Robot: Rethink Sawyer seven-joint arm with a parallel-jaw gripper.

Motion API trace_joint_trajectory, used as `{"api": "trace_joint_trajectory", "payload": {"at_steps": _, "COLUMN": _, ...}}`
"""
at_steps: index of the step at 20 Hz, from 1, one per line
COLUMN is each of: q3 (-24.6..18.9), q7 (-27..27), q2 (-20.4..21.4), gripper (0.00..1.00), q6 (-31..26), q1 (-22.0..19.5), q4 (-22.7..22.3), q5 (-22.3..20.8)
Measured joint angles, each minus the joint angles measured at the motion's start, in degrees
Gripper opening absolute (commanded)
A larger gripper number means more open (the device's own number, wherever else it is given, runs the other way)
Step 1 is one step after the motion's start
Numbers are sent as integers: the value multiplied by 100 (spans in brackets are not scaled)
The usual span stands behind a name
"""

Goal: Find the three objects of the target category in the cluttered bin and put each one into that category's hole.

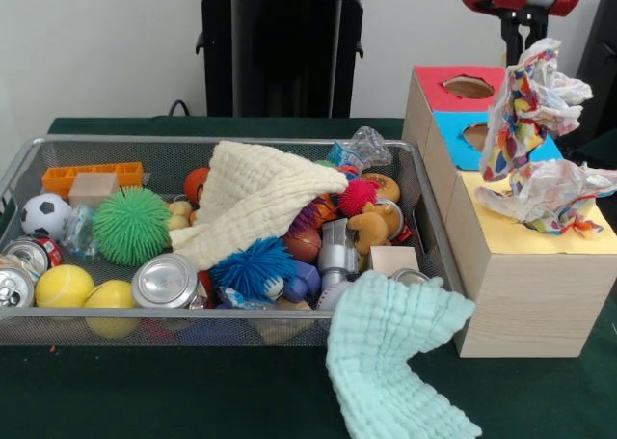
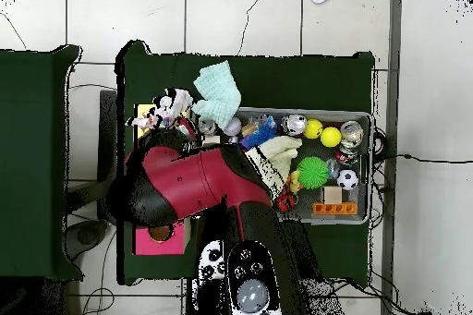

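Note:
The wire mesh bin (image 1: 29, 159) stands left of a wooden box (image 1: 540, 294) whose top has red (image 1: 434, 87), blue and yellow sections. My gripper (image 1: 525, 45) comes in at the top right and is shut on a crumpled multicoloured wrapper (image 1: 535, 96), which hangs above the box's blue and yellow sections. A second wrapper (image 1: 549, 193) lies on the yellow top; it also shows in the overhead view (image 2: 164, 108). No third wrapper shows clearly. In the overhead view my arm (image 2: 199, 182) hides the gripper.
A cream cloth (image 1: 255, 198) lies over the clutter in the bin. A mint cloth (image 1: 395, 362) hangs over the bin's front right corner onto the table. The bin also holds a green spiky ball (image 1: 130, 225), a blue spiky ball (image 1: 253, 268), cans (image 1: 164, 280) and balls.

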State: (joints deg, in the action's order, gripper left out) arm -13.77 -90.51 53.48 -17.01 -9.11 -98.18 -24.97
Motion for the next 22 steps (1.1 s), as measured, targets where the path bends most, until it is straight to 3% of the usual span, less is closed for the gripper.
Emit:
{"api": "trace_joint_trajectory", "payload": {"at_steps": 8, "q3": 45, "q7": 0, "q2": -281, "gripper": 0, "q6": -297, "q1": 166, "q4": 446, "q5": 14}}
{"api": "trace_joint_trajectory", "payload": {"at_steps": 22, "q3": 436, "q7": 0, "q2": -878, "gripper": 0, "q6": -345, "q1": 894, "q4": 1127, "q5": 262}}
